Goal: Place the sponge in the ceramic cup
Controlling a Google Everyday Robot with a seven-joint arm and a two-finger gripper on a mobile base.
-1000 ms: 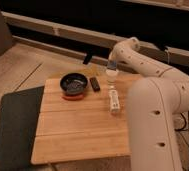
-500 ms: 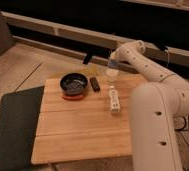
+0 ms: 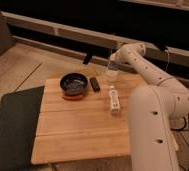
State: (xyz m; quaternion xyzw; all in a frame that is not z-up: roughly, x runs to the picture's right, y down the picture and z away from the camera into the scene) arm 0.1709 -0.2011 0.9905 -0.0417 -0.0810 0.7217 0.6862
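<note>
My gripper hangs pointing down over the far right part of the wooden table. The small pale ceramic cup stands directly beneath it, near the table's back edge. A blue-grey patch at the gripper's tip looks like the sponge, just above the cup's mouth. Whether the gripper holds it does not show. The white arm reaches in from the right and bends over toward the cup.
A dark bowl on a reddish-orange saucer sits at the back left of the table, with a small black block beside it. A long white bar lies just in front of the cup. A dark mat lies left of the table.
The gripper has come down slightly above the cup since a second ago. The bowl, the black block and the white bar have not moved.
</note>
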